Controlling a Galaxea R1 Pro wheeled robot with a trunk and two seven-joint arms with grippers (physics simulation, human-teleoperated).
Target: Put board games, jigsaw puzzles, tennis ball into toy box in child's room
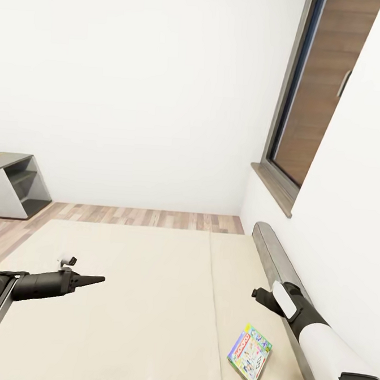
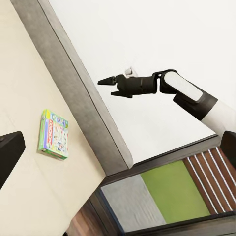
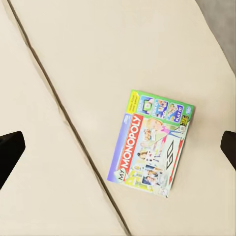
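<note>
Lying flat near the bed's [image 1: 148, 300] headboard edge [image 1: 276, 258], Monopoly board game [image 1: 250, 353], open mattress all around; left gripper [image 1: 90, 280] open, right gripper [image 2: 109, 81] open too, both above.

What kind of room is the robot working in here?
Most likely a bedroom: a wide beige bed with a grey headboard, a Monopoly board game lying on it, and a dark-framed window in white walls.
</note>
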